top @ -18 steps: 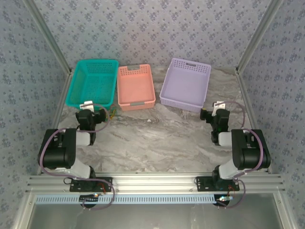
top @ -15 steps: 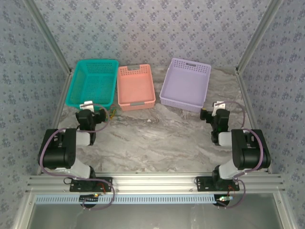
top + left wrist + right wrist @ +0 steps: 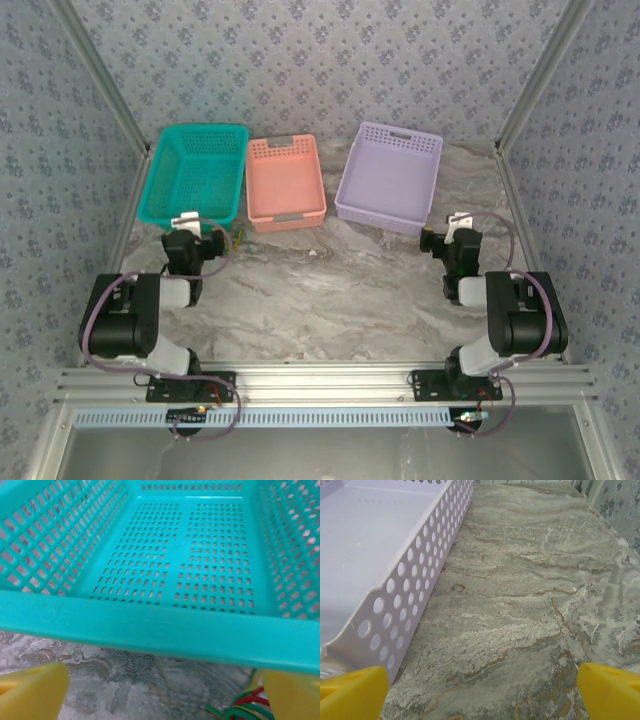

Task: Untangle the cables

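Note:
A small tangle of cables [image 3: 236, 238] in green, yellow and red lies on the marble table by the front right corner of the teal basket [image 3: 195, 172]. In the left wrist view the cables [image 3: 242, 709] show at the bottom right, just inside my right finger. My left gripper [image 3: 190, 236] stands open close in front of the teal basket's near rim [image 3: 160, 630], nothing between its yellow fingertips [image 3: 35, 690]. My right gripper [image 3: 450, 232] is open over bare table [image 3: 520, 630], next to the lilac basket's corner [image 3: 385, 610].
A salmon basket [image 3: 285, 182] stands between the teal basket and the lilac basket [image 3: 390, 175] along the back. Aluminium frame posts [image 3: 520, 110] and patterned walls close the sides. Bare marble table [image 3: 330, 290] lies between the two arms.
The left arm has shifted slightly. The right arm and the cables have not moved.

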`<state>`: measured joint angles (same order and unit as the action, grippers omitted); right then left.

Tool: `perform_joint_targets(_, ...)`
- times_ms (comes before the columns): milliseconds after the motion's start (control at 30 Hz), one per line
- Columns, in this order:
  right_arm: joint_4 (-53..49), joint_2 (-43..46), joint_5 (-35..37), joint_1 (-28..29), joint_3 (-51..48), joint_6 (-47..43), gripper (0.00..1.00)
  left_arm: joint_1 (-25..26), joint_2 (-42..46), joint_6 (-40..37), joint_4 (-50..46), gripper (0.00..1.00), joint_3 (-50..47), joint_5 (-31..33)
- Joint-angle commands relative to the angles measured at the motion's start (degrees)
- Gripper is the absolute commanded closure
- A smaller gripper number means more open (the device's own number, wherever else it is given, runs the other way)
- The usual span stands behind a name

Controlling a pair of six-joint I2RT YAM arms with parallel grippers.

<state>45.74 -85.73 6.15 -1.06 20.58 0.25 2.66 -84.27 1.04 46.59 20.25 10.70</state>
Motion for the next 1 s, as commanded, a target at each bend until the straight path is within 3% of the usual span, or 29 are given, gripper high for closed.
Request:
perform_joint_targets(0,-5.3,5.34,1.13,1.05,1.77,-1.83,0.01,3.57,13.91,-0.55,-9.14,0.01,-0.53,4.14)
perform_joint_targets(200,-13.3,17.59,5.34,0.3,0.59,-1.05,0.01,9.4,44.19,0.67,-28.82,0.01,-0.22,9.17)
perform_joint_targets(333,-27.96,32.0,6.45,0.99,6.65,-0.04,0.01,12.35,51.99,0.68,-43.81,0.01,8.32,9.67)
perform_joint_targets(433,-38.4,41.17,6.93,2.32,14.38,1.73,0.01,15.01,51.63,2.27,-53.38,0.01,18.24,12.08)
perform_joint_targets(500,-46.41,44.32,5.56,2.47,21.69,4.73,0.01,15.36,48.43,9.96,-65.1,0.01,28.24,12.54)
perform_joint_targets(567,-57.43,44.38,6.23,2.17,31.36,14.76,0.01,15.28,44.76,18.9,-80.46,0.01,39.76,7.5)
perform_joint_targets(600,-64.36,43.81,6.34,1.88,35.52,19.93,0.01,15.23,43.89,21.77,-82.4,0.01,42.7,5.44)
perform_joint_targets(700,-84.37,43.82,8.71,0.81,43.0,38.74,0.01,13.76,44.04,26.38,-82.63,0.01,43.89,-3.46)
perform_joint_targets(767,-82.24,46.36,0.33,-0.64,42.31,34.19,0.02,12.9,40.9,31.7,-91.2,0.01,48.19,-7.02)
perform_joint_targets(867,-84.62,47.23,-12.82,1.63,42.33,35.36,0.01,14.06,35.66,35.82,-104.73,0.06,49.79,-8.61)
perform_joint_targets(933,-87.62,45.8,-16.49,7.6,41.27,37.0,0.01,16.84,36.58,38.56,-106.19,0.06,42.78,-6.99)
perform_joint_targets(967,-89.89,44.94,-14.58,13.03,40.39,37.52,0.01,18.52,37.95,39.46,-104.47,0.04,37.81,-6.52)
